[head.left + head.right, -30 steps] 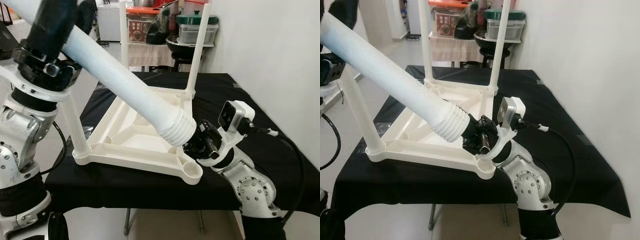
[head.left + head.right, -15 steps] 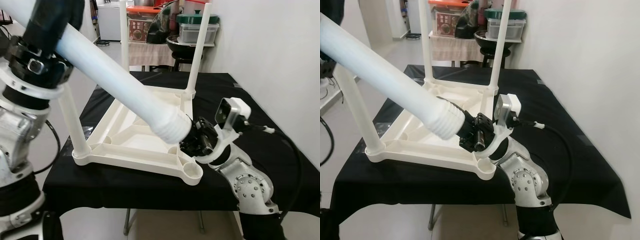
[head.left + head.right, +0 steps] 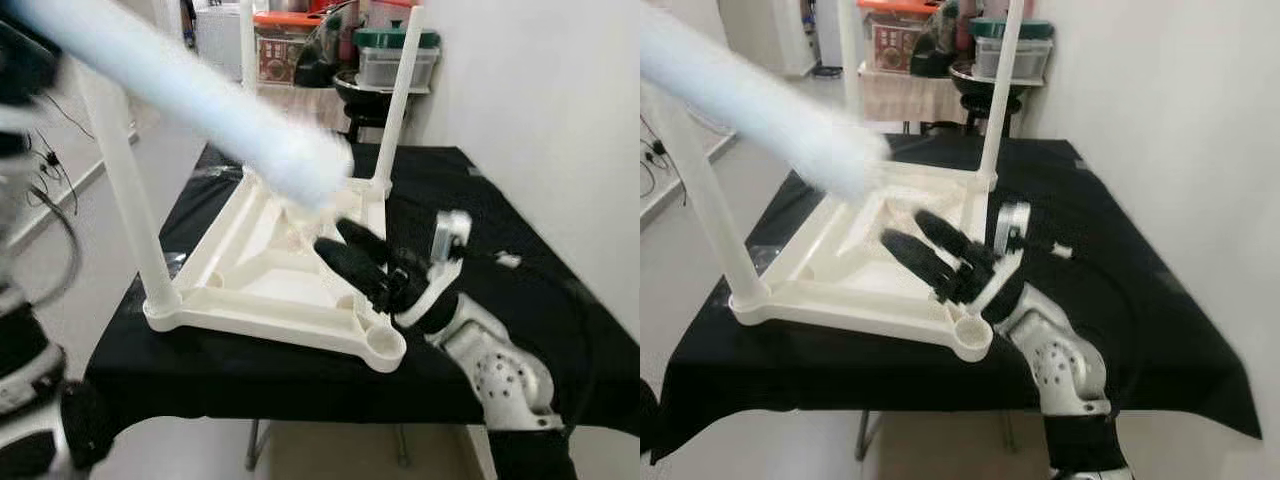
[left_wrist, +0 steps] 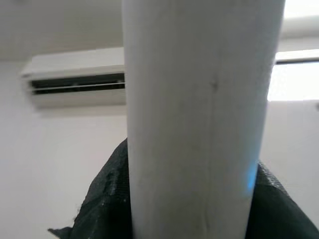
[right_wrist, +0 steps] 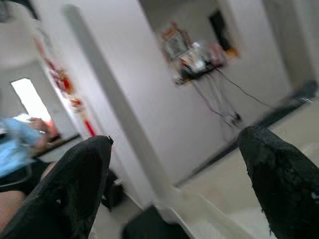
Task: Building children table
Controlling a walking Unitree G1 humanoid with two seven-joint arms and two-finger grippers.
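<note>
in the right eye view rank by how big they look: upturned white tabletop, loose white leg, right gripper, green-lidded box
1. upturned white tabletop
2. loose white leg, blurred and near the camera, so its rank is unsure
3. right gripper, open
4. green-lidded box, far back

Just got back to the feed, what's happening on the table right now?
A white children's table lies upside down on the black-draped table, with three legs already standing up from its corners. The left tool is shut on the fourth leg, which is blurred and raised above the frame. The near-right corner socket is empty. The right tool, fingers open, is well above the frame beside that socket, holding nothing.
</note>
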